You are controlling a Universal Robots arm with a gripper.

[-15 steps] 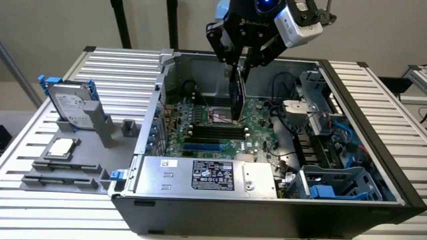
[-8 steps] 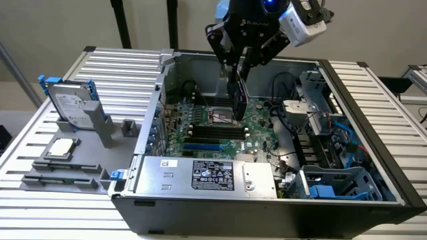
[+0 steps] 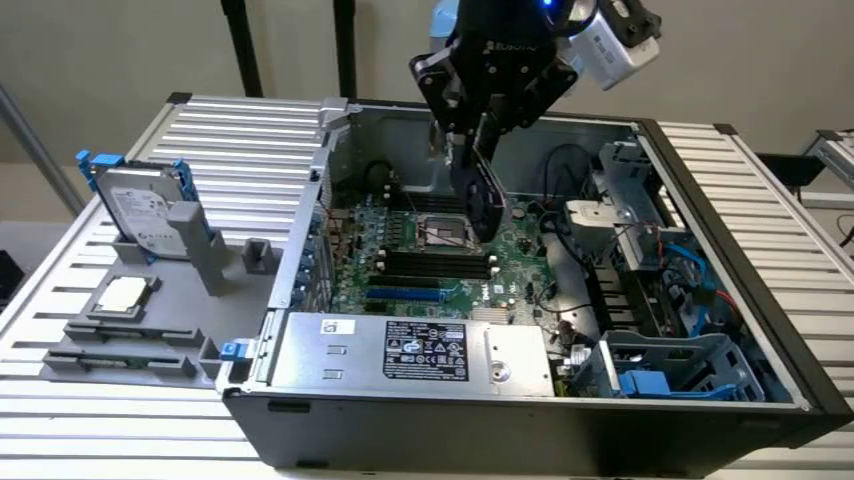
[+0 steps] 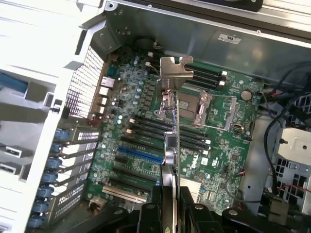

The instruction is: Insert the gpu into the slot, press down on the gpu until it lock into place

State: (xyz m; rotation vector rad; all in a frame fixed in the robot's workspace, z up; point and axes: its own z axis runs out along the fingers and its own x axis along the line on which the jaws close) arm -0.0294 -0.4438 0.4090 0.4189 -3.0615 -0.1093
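Note:
My gripper (image 3: 470, 140) hangs over the open computer case, shut on the gpu (image 3: 478, 192), a thin black card held on edge above the green motherboard (image 3: 521, 270). The card sits over the square processor socket (image 3: 443, 230), well clear of the board. The slot (image 3: 404, 296), a narrow blue strip, lies nearer the case front, beside the black memory strips (image 3: 430, 262). In the wrist view the gpu (image 4: 171, 145) shows edge-on between my fingers (image 4: 147, 216), its silver bracket (image 4: 176, 73) at the far end. The blue slot (image 4: 140, 154) lies apart from the card's edge.
A silver labelled power-supply box (image 3: 414, 350) fills the case front. Cables (image 3: 587, 240) and a blue drive cage (image 3: 667, 370) crowd the exterior view's right. On the slatted table to the left stand a hard drive (image 3: 140, 215) and a processor chip (image 3: 123, 295).

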